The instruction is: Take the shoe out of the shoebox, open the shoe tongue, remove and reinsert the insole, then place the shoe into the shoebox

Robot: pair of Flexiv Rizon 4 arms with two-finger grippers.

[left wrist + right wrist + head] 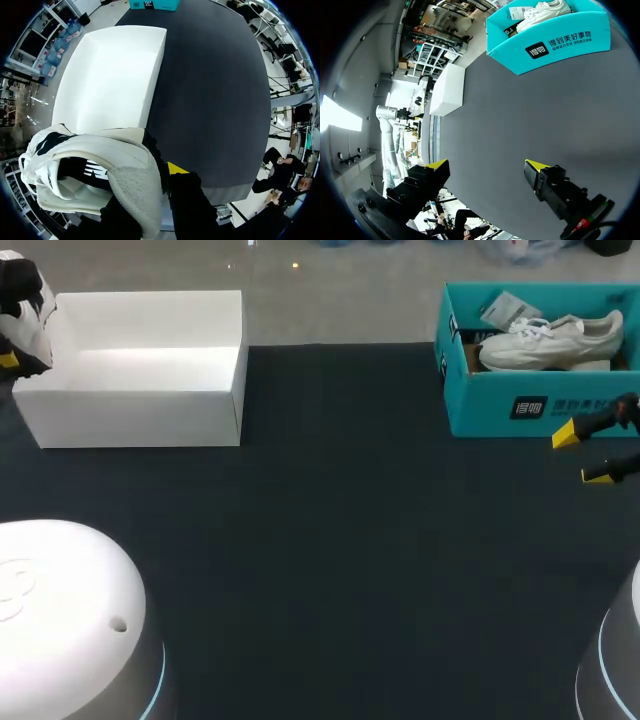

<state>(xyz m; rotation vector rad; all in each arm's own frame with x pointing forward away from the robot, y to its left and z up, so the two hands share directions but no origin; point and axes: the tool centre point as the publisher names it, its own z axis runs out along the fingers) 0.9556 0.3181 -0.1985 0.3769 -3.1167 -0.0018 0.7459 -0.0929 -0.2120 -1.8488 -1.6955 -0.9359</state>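
A black-and-white shoe point(95, 165) hangs in my left gripper point(152, 175), which is shut on its heel collar; one yellow tip shows beside the shoe, the other is hidden by it. In the head view this shoe point(22, 305) is at the far left edge, just left of a white open box point(140, 390). A white sneaker point(550, 340) sits upright in the teal shoebox point(500, 405) at the back right. My right gripper point(583, 455) stands open just in front of the teal shoebox point(555, 42), nothing between its fingers point(437, 166).
The white open box point(107, 75) lies ahead of and below my left gripper, its inside bare. A paper tag point(508, 308) lies in the teal box behind the sneaker. The dark table mat point(340, 540) stretches between the two boxes.
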